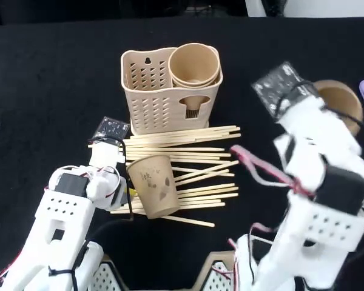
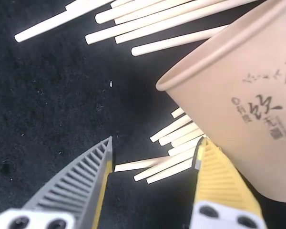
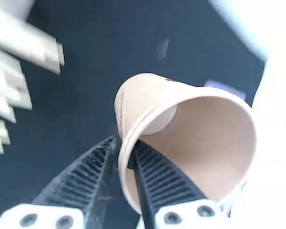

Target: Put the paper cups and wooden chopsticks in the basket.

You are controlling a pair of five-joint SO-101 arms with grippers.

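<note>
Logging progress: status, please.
Left gripper open beside cup on chopsticks. Right gripper shut on second cup rim. Basket holds stacked cups, nothing blocking.

White arms point(image 1: 60, 209), red cables point(image 1: 264, 173), grey-and-yellow claw point(image 2: 155, 140), black claw point(image 3: 125, 143)

We see the beige slotted basket point(image 1: 155, 109) upright toward the far edge of the tabletop, with stacked cups point(image 1: 194, 65) nested mouth-up in its right compartment. Pale wooden chopsticks point(image 1: 191, 148) lie in a loose, mostly parallel pile just in front of it, mid-tabletop. A printed cup point(image 1: 156, 185) rests on the pile's left end, wider end toward the basket. Near the right edge, the right gripper point(image 3: 125, 143) pinches a third cup point(image 3: 200, 138) by its rim.
</note>
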